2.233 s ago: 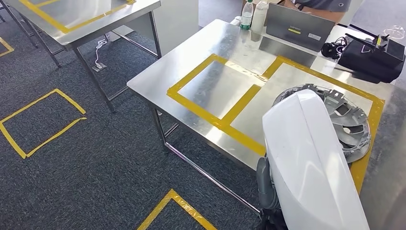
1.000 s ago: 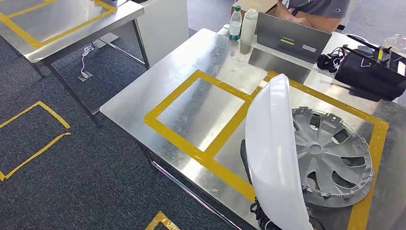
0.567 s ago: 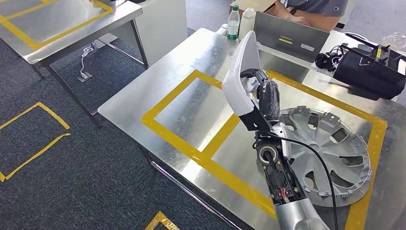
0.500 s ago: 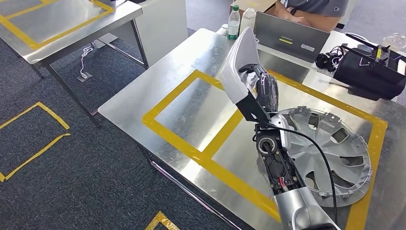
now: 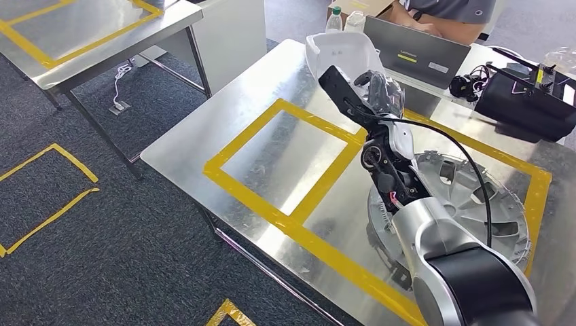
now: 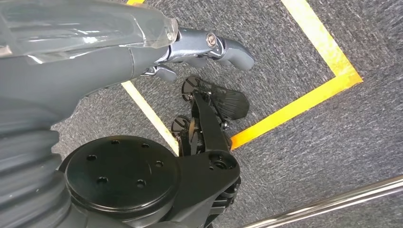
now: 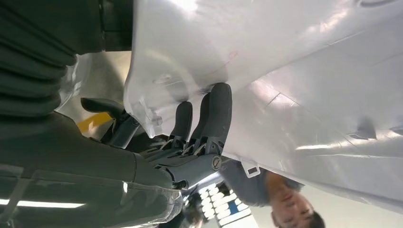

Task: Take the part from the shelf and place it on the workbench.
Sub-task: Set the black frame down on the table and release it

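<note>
Right hand: our right hand (image 5: 380,92) grips the white plastic part (image 5: 339,51), raised over the far side of the steel workbench (image 5: 204,139).
Part: it sits beyond our fingers, tipped on edge in the air above the yellow tape outline (image 5: 272,115), not resting on the workbench.
Grip close up: in the right wrist view our dark fingers (image 7: 209,118) press flat on the part's smooth, glossy inner face (image 7: 309,71), the thumb hooked behind its edge.
Left hand: our left hand (image 6: 190,52) hangs over grey carpet (image 6: 332,133) crossed by yellow floor tape (image 6: 304,102), fingers held open on nothing.
Hubcap: a silver spoked hubcap (image 5: 482,197) lies flat on the workbench, near side of the part, under our forearm.
Far edge: a laptop (image 5: 424,44) and a black case (image 5: 526,95) stand beyond the part, a person seated behind them.
</note>
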{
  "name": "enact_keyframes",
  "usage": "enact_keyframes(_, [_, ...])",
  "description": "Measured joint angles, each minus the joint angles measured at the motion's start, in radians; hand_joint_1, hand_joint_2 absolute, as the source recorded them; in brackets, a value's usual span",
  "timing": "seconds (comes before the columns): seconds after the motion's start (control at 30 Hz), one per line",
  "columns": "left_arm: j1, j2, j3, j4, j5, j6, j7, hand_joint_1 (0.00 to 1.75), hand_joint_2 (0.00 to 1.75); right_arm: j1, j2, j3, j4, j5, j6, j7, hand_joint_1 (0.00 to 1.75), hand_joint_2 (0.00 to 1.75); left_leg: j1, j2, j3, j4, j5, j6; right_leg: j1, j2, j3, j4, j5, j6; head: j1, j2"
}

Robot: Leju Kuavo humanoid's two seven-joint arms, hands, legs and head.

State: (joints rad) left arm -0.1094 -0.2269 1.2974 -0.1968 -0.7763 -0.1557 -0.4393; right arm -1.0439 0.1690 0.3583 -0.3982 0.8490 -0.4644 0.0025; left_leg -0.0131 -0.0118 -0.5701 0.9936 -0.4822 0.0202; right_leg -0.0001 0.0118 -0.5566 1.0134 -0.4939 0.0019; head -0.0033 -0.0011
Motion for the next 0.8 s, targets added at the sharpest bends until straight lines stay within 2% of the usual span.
enact_keyframes(0.1, [0.000,0.001,0.000,0.000,0.000,-0.001,-0.003,0.00,1.75,-0.021,-0.013,0.040,0.040,0.090,0.010,0.103,1.75,0.00,0.000,0.000,0.000,0.000,0.000,0.000,0.000,0.000,0.000,0.000,0.000,0.000,0.000,0.000])
enact_keyframes(0.23, [0.001,0.003,0.000,0.000,-0.003,0.013,0.001,0.00,1.75,-0.026,-0.026,0.076,0.072,0.135,0.024,0.163,1.75,0.00,0.000,0.000,0.000,0.000,0.000,0.000,0.000,0.000,0.000,0.000,0.000,0.000,0.000,0.000])
enact_keyframes(0.8, [0.005,0.003,-0.003,0.002,-0.032,0.047,0.033,0.00,1.75,0.043,-0.021,0.107,0.111,0.161,0.035,0.142,1.75,0.00,0.000,0.000,0.000,0.000,0.000,0.000,0.000,0.000,0.000,0.000,0.000,0.000,0.000,0.000])
